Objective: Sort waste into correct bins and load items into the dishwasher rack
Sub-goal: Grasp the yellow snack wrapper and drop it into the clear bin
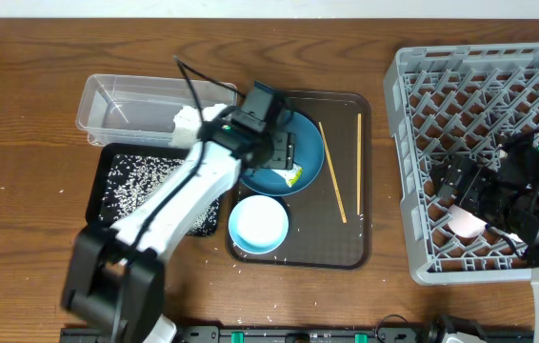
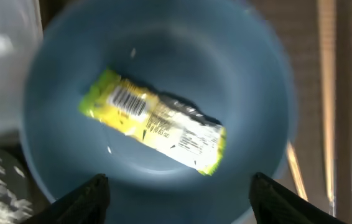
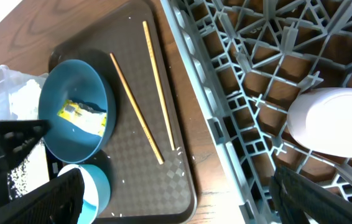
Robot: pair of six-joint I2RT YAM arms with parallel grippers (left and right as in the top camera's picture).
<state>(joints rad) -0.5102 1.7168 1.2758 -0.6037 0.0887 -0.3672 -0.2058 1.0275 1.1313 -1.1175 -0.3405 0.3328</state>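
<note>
The yellow-green wrapper (image 2: 154,121) lies inside the dark-blue bowl (image 2: 58,93) on the brown serving tray; it also shows in the overhead view (image 1: 293,175). My left gripper (image 2: 179,196) hangs open and empty just above the bowl (image 1: 308,143). The white tissue (image 1: 186,122) sits in the clear tub (image 1: 127,100). Rice (image 1: 141,181) covers the black tray (image 1: 108,214). The light-blue bowl (image 1: 258,224) and two chopsticks (image 1: 332,171) lie on the serving tray. My right gripper (image 3: 182,199) is open over the grey rack's (image 1: 479,86) left edge, beside a white cup (image 3: 338,121). The white cup lies in the rack.
The brown serving tray (image 1: 346,243) sits between the bins and the rack. A few rice grains are scattered on it and on the wooden table (image 1: 22,114). The left arm reaches across the black tray.
</note>
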